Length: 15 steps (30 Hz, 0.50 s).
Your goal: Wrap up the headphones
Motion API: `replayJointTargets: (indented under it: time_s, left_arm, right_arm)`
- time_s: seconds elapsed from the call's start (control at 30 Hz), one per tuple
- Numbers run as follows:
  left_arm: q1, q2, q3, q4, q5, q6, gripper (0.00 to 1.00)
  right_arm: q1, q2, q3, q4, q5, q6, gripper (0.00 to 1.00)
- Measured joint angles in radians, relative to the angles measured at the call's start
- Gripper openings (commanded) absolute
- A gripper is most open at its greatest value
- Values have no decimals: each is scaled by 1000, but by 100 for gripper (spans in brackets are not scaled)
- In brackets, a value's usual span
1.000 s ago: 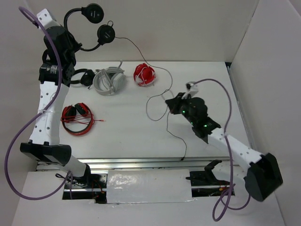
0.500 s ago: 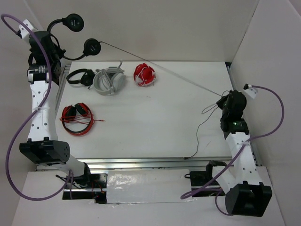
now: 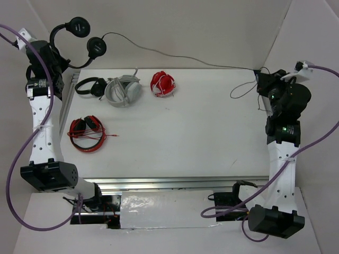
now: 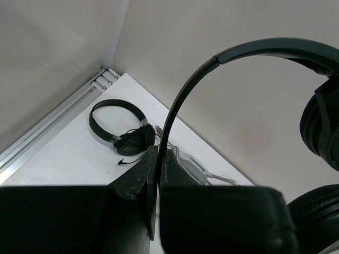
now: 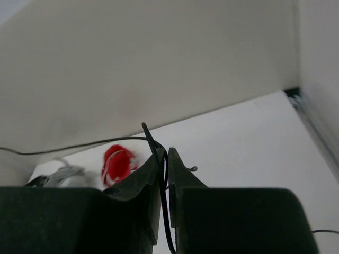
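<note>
We see the headphones [image 3: 97, 46] held above the table [image 3: 185, 137] at 11 o'clock in the top view. Their headband is pinched between the narrow jaws of the left gripper [image 4: 158, 159]. The cable [image 3: 175, 57] runs in a shallow sag toward 3 o'clock to the raised right gripper [image 5: 165, 159], whose jaws clamp it. On the table toward 5 o'clock of the earcups lie a black pair [image 3: 87, 85] touching a grey-white pair [image 3: 123, 91], with a red bundle [image 3: 163, 83] near them. A red pair [image 3: 86, 132] lies at 9 o'clock.

Cable [image 3: 180, 58] across the back; open table [image 3: 185, 135] in front.
</note>
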Motion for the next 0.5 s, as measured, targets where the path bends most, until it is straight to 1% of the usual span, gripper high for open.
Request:
replayJointTargets:
  time_s: [0.07,0.1,0.13,0.17,0.2,0.27,0.33,0.37,0.4,0.5]
  left_arm:
    - [2,-6,-24,21,16,-15,0]
    - [-1,-7,-35,31,26,-17,0]
    - [-6,-7,-46,40,35,-18,0]
    - [-11,-7,-55,42,44,-17,0]
    - [-19,-7,-64,42,52,-17,0]
    - [-32,-7,-76,42,69,-14,0]
    - [-47,-7,-79,42,87,-11,0]
    - [-55,-7,-81,44,95,-8,0]
    - [-63,-7,-83,47,100,-8,0]
    - [-93,-8,-100,71,116,9,0]
  right_arm:
    - [30,3,7,29,-91,-14,16]
    - [47,5,2,41,-130,-18,22]
    - [56,9,-9,52,-157,-18,29]
    - [63,15,-32,73,-179,-21,47]
    - [63,24,-58,75,-191,-17,54]
    - [63,43,-122,76,-198,-20,63]
    - [63,79,-198,66,-198,-11,66]
    - [63,100,-247,54,-197,-5,75]
    - [65,115,-289,36,-197,2,80]
    - [87,137,-367,-43,-180,-8,85]
